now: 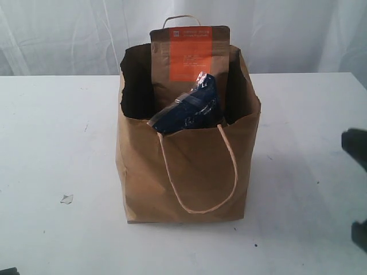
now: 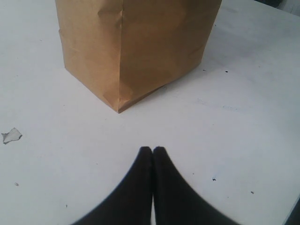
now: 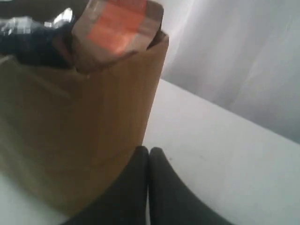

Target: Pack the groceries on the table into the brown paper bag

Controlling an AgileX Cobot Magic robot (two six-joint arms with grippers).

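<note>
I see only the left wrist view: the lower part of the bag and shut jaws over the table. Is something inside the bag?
Observer: Yes. A pouch with an orange label stands in the bag, its top above the rim.
Operator: Is there anything else in it?
Observer: A dark-blue noodle packet leans over the front rim, in front of the pouch.
Operator: Where is the right arm?
Observer: The right gripper, jaws shut and empty, is well to the right of the bag.
</note>
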